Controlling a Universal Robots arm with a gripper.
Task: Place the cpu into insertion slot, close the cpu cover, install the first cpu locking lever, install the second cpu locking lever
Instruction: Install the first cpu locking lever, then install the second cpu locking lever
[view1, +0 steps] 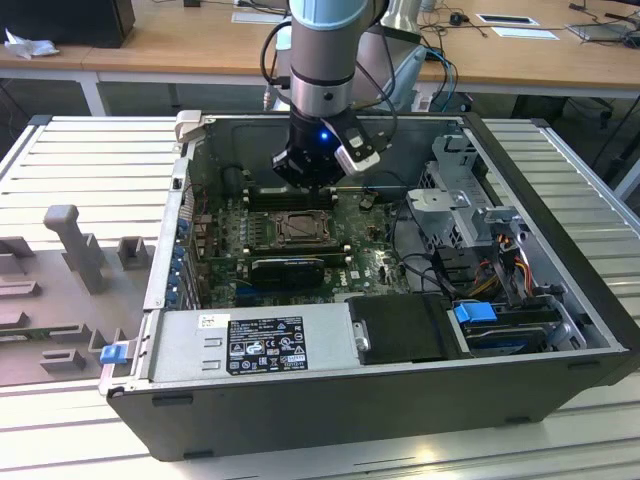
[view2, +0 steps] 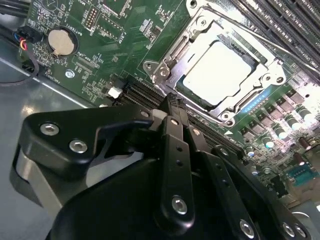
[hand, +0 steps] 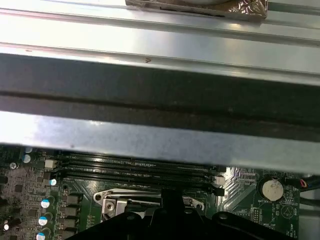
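The cpu (view2: 220, 72), a pale silver square, lies flat in the insertion slot (view1: 300, 228) on the green board. The silvery cpu cover (view2: 186, 50) is folded down around it, and the chip shows through its window. Thin metal lever rods run along the socket's edges; I cannot tell whether they are hooked. My gripper (view2: 171, 100) hangs just above the board beside one edge of the socket, shut and holding nothing. In the exterior view the gripper (view1: 318, 185) is inside the open case, behind the socket. The gripper (hand: 170, 200) also sits over the socket's edge in the first wrist view.
The case's metal wall (hand: 160, 90) stands close behind the gripper. Black memory slots (view2: 280, 20) flank the socket, and a coin battery (view2: 62, 41) sits nearby. A power supply (view1: 250, 345), a drive cage (view1: 470, 200) and cables (view1: 500, 260) crowd the case. A grey fixture tray (view1: 60, 290) lies outside.
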